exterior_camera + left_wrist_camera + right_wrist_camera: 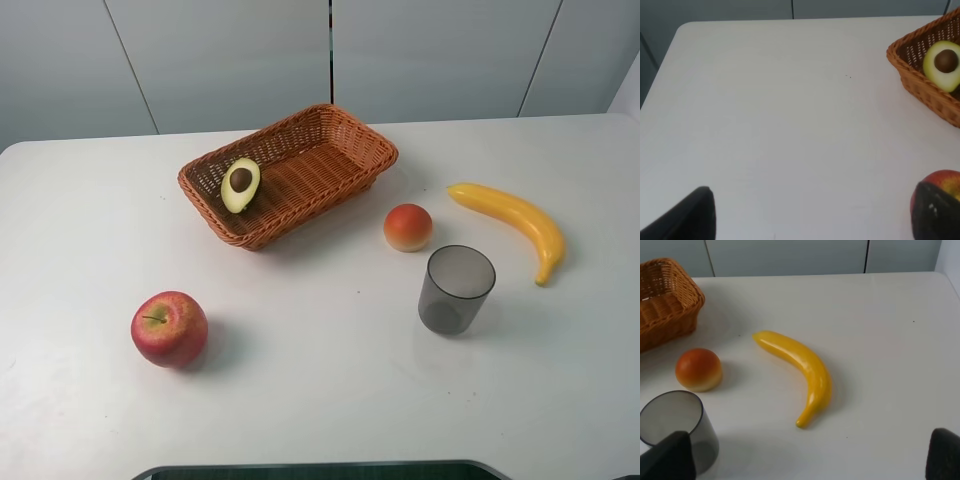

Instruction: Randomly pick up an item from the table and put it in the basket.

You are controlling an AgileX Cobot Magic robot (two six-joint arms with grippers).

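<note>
Avocado half [240,184]: green skin, pale flesh, brown pit, in wicker basket [345,135] | one each: apple [169,328], banana [511,219], cup [456,289], orange-red fruit [408,227] | left gripper [812,215], right gripper [805,457]: jaws spread, empty

No lettering, label, brand mark, number or sign can be read in any of the three views.
</note>
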